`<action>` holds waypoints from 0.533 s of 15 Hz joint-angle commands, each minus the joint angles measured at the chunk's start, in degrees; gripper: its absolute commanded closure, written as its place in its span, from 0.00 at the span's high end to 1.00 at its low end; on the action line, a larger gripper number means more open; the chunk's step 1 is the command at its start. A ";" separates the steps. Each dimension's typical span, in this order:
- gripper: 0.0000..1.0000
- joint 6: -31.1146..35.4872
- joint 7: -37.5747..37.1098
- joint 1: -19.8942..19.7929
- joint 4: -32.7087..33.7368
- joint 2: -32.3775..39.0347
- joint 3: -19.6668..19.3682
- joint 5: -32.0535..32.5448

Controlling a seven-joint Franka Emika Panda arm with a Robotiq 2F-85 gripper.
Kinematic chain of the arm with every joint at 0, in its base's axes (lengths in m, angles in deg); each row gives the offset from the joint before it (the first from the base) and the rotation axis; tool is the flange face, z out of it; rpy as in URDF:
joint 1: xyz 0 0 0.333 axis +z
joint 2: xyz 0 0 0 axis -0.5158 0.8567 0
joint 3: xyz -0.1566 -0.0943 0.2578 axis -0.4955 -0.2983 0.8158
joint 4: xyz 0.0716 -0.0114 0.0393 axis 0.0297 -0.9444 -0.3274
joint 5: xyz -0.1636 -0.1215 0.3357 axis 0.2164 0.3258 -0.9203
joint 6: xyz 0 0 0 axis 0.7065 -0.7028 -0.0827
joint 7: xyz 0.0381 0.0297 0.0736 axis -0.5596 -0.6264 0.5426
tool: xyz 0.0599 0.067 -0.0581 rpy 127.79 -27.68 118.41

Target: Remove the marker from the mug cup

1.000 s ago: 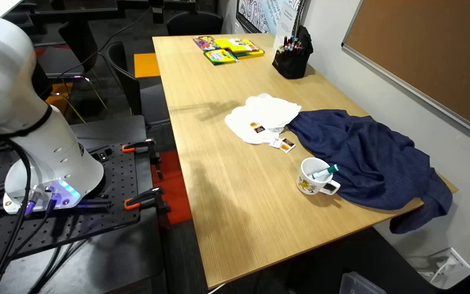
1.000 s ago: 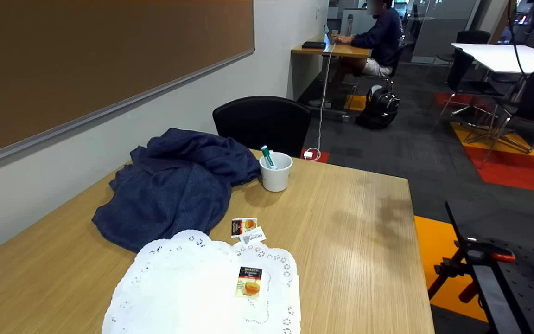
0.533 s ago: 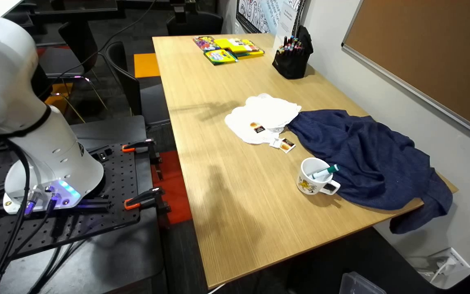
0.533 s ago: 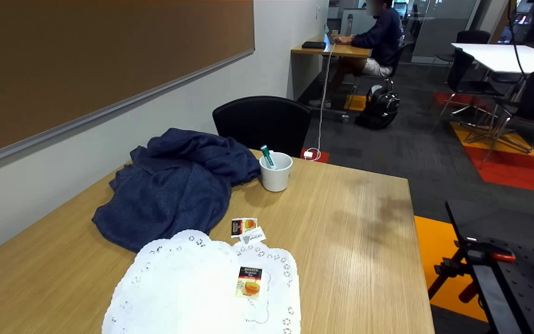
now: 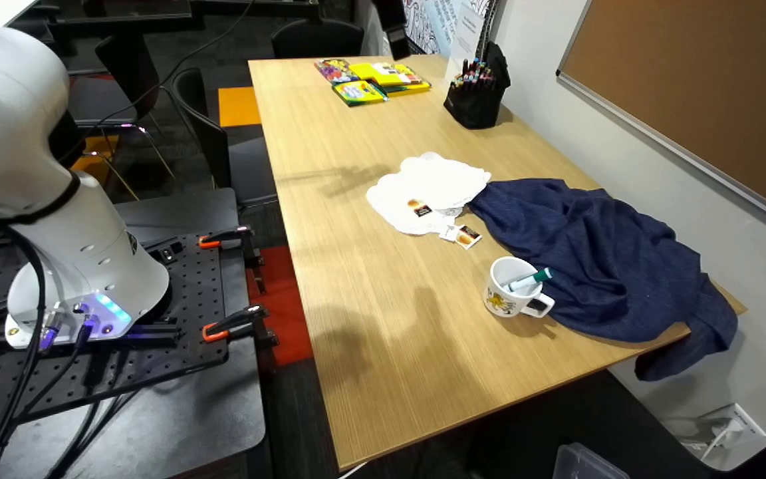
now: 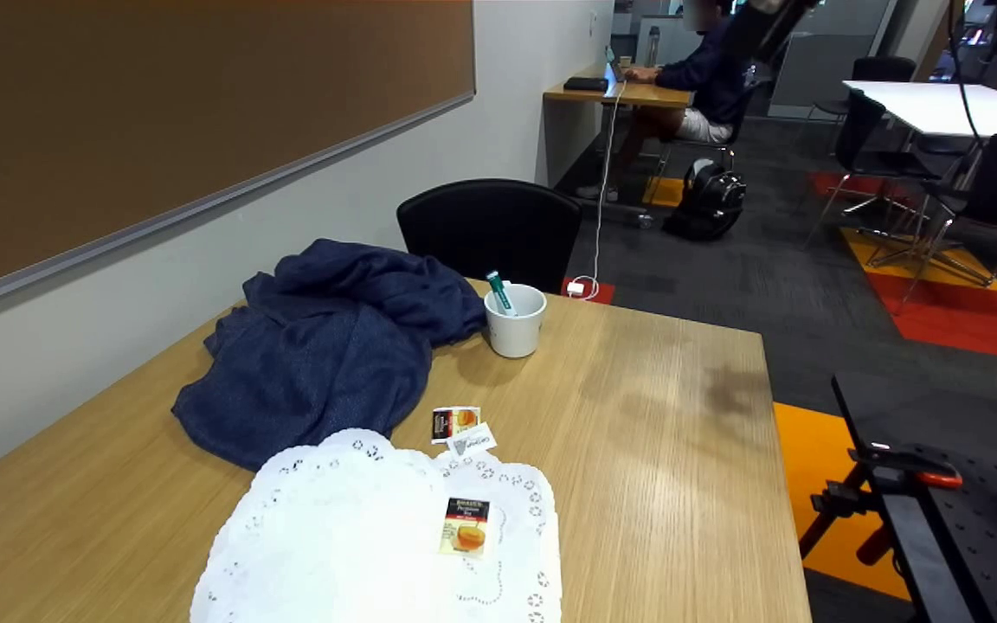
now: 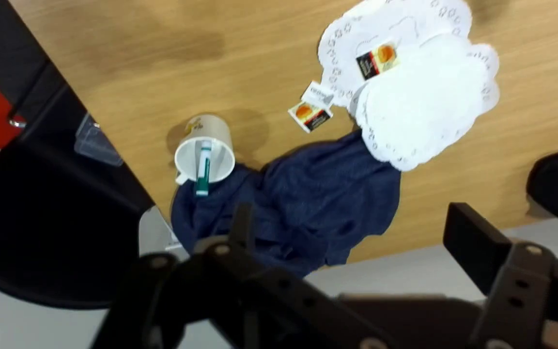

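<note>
Leftward in the wrist view, a green-and-white marker (image 7: 203,167) leans inside the white mug (image 7: 214,129), long axis slanting across the rim, green end toward the navy cloth (image 7: 317,198). Next come tea packets (image 7: 309,116), then the gripper (image 7: 351,223), fingers wide apart and holding nothing, then lace-edged doilies (image 7: 419,106). Yellow boxes (image 5: 383,74) show only in an exterior view.

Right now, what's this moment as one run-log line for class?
gripper: open, nothing held; marker: leaning inside mug, green end sticking out; mug: upright on table; removal: not yet done
</note>
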 commanded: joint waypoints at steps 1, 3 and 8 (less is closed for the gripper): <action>1.00 12.43 -2.14 -3.10 0.44 6.78 0.72 4.63; 1.00 18.89 -2.34 -4.65 0.42 10.51 0.50 7.08; 1.00 30.72 -6.46 -9.34 -0.02 19.23 0.77 13.08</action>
